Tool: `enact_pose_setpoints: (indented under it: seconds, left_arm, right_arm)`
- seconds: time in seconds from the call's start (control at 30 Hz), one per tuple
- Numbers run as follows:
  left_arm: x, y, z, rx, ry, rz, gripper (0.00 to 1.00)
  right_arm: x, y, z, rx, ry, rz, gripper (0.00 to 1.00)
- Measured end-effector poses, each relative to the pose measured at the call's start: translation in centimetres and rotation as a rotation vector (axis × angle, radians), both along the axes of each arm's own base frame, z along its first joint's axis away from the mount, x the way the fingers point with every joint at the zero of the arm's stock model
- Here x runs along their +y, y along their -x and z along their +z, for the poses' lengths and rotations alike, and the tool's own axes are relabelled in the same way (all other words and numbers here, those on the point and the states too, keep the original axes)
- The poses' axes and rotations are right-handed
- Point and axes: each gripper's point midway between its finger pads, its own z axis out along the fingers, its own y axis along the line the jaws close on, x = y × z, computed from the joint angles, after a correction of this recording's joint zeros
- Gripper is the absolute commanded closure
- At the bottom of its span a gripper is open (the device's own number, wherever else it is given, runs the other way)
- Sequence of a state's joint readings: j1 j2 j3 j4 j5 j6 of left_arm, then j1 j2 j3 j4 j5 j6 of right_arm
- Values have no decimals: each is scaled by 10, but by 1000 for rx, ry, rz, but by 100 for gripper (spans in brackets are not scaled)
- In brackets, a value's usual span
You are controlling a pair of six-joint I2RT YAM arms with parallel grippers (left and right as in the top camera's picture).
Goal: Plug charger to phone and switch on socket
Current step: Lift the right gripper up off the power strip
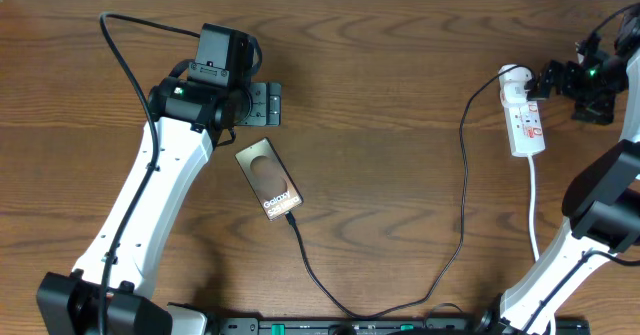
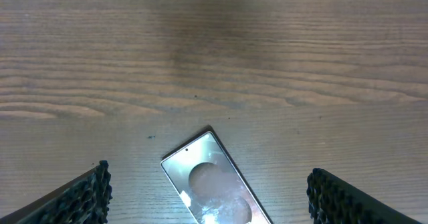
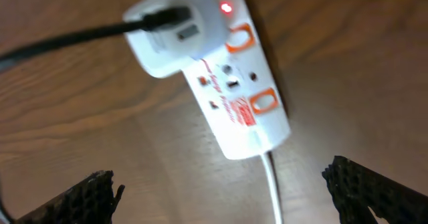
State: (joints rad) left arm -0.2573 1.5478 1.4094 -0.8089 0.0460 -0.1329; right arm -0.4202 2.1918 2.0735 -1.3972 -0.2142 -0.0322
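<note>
Wooden table [image 1: 380, 75] bears phone [image 1: 268, 180], charger [image 1: 463, 185], socket [image 1: 525, 120]; left hand [image 2: 208, 172], right hand [image 3: 222, 170] both spread apart.

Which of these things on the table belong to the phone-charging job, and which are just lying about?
Part of the job:
- phone
- charger cable
- white socket strip

Just there, belonging to the rig:
- thick black robot cable
- black rail along the table's near edge
</note>
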Motion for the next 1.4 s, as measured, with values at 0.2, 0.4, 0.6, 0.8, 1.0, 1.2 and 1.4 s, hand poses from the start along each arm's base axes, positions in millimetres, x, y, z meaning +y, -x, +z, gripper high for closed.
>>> enact_pose_setpoints:
  seconds: [0.2, 0.4, 0.6, 0.8, 1.0, 1.2, 1.4]
  left_arm:
    - [0, 0, 0, 0, 0, 0, 9]
    - [0, 0, 0, 0, 0, 0, 9]
    - [0, 0, 0, 0, 0, 0, 9]
    - [0, 0, 0, 0, 0, 0, 9]
    - [0, 0, 0, 0, 0, 0, 9]
    - [0, 0, 0, 0, 0, 0, 9]
    - [0, 0, 0, 0, 0, 0, 9]
  right_arm:
    - [-5, 17, 25, 22, 72, -40, 1]
    - [14, 33, 96, -95, 169, -37, 1]
    - [48, 65, 148, -152, 236, -10, 1]
    - [65, 94, 156, -79, 266, -12, 1]
    - [81, 95, 156, -67, 279, 19, 1]
    - [99, 97, 164, -102, 278, 63, 1]
    - [100, 99, 167, -112, 279, 62, 1]
